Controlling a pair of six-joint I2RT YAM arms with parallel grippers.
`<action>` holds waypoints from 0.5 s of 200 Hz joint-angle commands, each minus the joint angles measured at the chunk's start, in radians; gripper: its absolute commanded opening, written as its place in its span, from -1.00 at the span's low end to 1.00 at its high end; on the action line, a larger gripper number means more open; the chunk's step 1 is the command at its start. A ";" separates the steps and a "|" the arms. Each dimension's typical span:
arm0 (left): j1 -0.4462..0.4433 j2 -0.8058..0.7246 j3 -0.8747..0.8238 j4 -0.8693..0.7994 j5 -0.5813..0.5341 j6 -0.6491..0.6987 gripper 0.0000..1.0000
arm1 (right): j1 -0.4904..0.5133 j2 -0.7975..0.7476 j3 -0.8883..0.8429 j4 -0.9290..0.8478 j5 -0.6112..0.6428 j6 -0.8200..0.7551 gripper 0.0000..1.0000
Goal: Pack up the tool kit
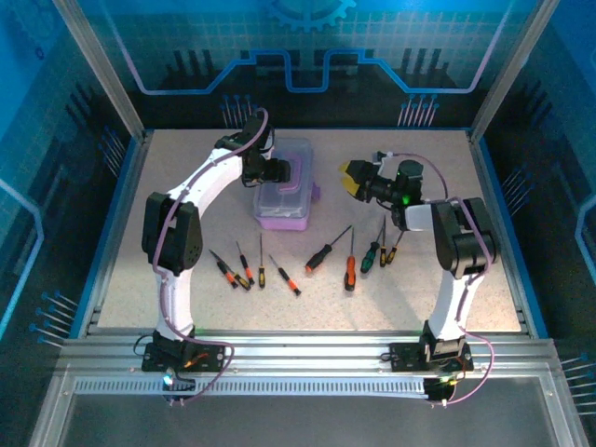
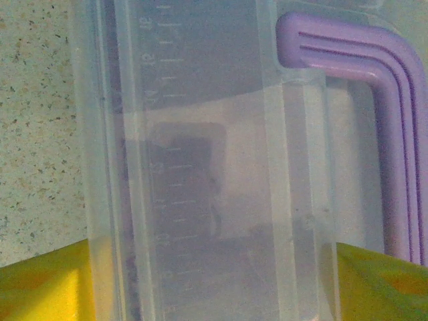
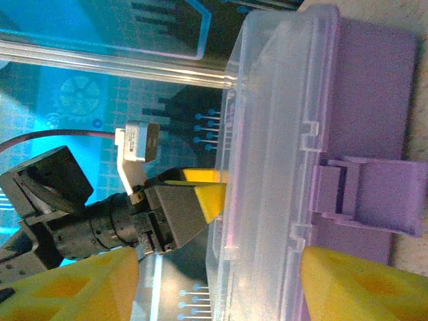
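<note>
Here the purple case [image 1: 284,207] sits mid-table [image 1: 447,279], long axis running away from the bases: left claw [image 1: 281,173] spread wide astride its clear lid [image 2: 200,167], grip not discernible; right claw [image 1: 350,179] wide, empty, facing its latch [image 2: 394,134] side from the right; screwdrivers [image 1: 319,256] loose in front.

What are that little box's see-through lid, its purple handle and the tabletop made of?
The lid looks like clear, slightly frosted plastic, with moulded ruler marks on it. The handle seems to be opaque purple plastic, smooth, with moulded ridges. The tabletop is pale, matte and dark-speckled. It may be stone-look laminate, but I can't be sure.
</note>
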 commanded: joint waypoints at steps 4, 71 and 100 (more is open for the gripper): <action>-0.021 0.065 0.019 -0.183 0.052 -0.012 0.52 | -0.001 -0.109 -0.007 -0.245 0.052 -0.205 0.35; -0.035 0.054 0.071 -0.060 0.179 -0.193 0.41 | 0.027 -0.236 0.037 -0.679 0.225 -0.467 0.41; -0.057 0.058 0.071 0.011 0.212 -0.250 0.40 | 0.042 -0.249 0.066 -0.731 0.218 -0.502 0.44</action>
